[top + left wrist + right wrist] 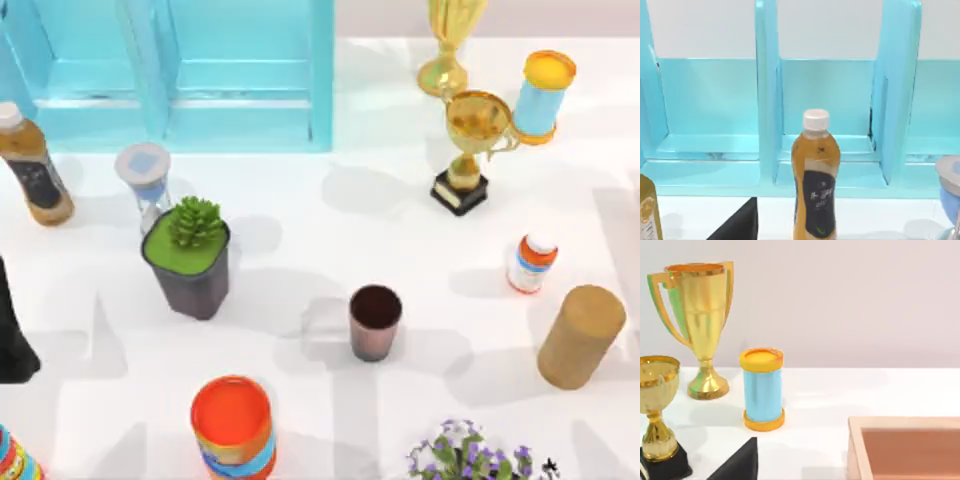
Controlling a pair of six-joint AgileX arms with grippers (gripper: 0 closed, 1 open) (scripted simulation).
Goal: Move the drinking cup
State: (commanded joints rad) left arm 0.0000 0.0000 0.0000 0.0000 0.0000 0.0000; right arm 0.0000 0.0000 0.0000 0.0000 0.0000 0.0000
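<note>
The drinking cup (375, 321) is a small copper-brown ribbed tumbler with a dark inside. It stands upright on the white table, a little right of the middle and toward the front, with nothing touching it. My left arm (12, 335) is a black shape parked at the table's left edge, far from the cup. A dark wedge of my right arm's gripper (737, 462) shows low in the right wrist view, which faces the trophies at the back right.
A potted succulent (190, 255) stands left of the cup, an orange-rimmed can (233, 425) front left, a cork cylinder (580, 335) right, a small bottle (530, 263), purple flowers (470, 455). At the back: trophy (470, 145), blue can (543, 95), blue rack (180, 70), tea bottle (35, 165).
</note>
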